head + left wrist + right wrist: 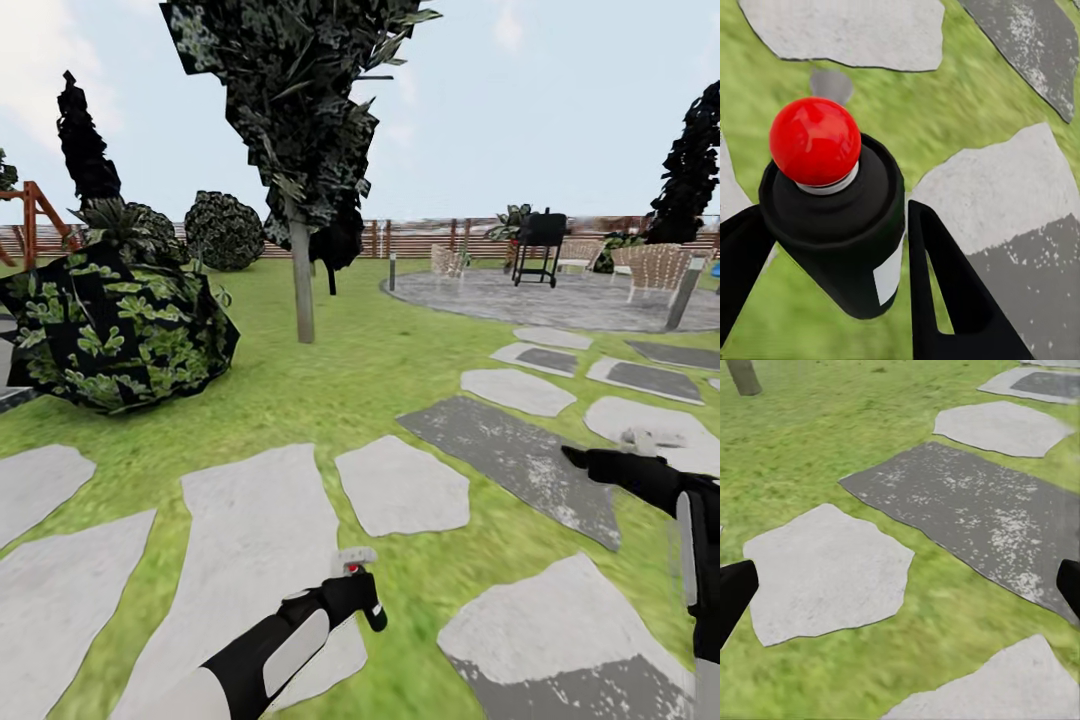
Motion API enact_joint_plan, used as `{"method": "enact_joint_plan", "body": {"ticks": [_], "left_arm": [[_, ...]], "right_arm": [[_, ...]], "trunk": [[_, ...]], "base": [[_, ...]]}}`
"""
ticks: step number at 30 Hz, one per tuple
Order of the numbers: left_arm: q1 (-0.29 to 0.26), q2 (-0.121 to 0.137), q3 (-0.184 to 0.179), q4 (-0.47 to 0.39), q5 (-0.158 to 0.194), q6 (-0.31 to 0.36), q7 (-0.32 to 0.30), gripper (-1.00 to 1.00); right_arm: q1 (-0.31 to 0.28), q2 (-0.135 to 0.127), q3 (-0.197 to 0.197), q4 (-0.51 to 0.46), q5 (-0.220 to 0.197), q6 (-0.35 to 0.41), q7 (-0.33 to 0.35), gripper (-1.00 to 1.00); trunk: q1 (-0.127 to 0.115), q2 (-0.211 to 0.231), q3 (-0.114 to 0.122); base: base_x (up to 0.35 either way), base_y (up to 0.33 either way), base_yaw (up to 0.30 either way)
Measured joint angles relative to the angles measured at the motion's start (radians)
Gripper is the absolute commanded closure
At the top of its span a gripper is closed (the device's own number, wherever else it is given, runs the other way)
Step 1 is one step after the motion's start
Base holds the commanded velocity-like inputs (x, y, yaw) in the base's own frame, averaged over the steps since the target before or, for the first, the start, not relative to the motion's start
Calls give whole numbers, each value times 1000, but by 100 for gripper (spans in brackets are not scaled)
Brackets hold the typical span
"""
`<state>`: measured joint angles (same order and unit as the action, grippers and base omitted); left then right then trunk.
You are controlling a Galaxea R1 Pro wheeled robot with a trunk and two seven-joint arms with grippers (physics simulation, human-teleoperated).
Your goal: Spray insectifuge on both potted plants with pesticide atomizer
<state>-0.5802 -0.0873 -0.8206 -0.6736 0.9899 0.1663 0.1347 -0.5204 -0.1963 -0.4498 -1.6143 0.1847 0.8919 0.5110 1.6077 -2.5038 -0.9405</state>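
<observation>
My left gripper (358, 592) is shut on the pesticide atomizer (354, 566), low over the stepping slabs of the garden lawn (360, 370). In the left wrist view the atomizer (844, 225) is a dark bottle with a white label patch and a red ball on its pale neck. It sits between the two black fingers (945, 292) of the left gripper (832, 251). My right gripper (600, 456) hangs open above a dark slab, with nothing between its fingers (735, 592). A leafy plant (510, 224) far off by the fence is too small to tell as one of the potted plants.
A big dark leafy bush (115, 335) lies to the left and a thin-trunked tree (302, 280) stands ahead. Beyond it a round paved patio (560, 298) holds a black grill (540, 245) and wicker chairs (655, 268). A brown slat fence (420, 238) closes the back.
</observation>
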Motion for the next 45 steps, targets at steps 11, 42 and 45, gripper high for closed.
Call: {"method": "enact_joint_plan", "body": {"ticks": [11, 42, 45], "left_arm": [[0, -2, -4, 44, -6, 1, 1, 100], [0, -3, -1, 47, -6, -3, -5, 100], [0, -4, -2, 47, -6, -3, -5, 100]], "right_arm": [[0, -86, -91, 0, -38, -24, 149, -100], [4, -80, -90, 0, -39, -28, 156, -100], [4, -80, -90, 0, -38, -28, 155, -100]], "trunk": [[0, 0, 0], [0, 0, 0], [0, 0, 0]], "base": [[338, 0, 0], [338, 0, 0], [339, 0, 0]]}}
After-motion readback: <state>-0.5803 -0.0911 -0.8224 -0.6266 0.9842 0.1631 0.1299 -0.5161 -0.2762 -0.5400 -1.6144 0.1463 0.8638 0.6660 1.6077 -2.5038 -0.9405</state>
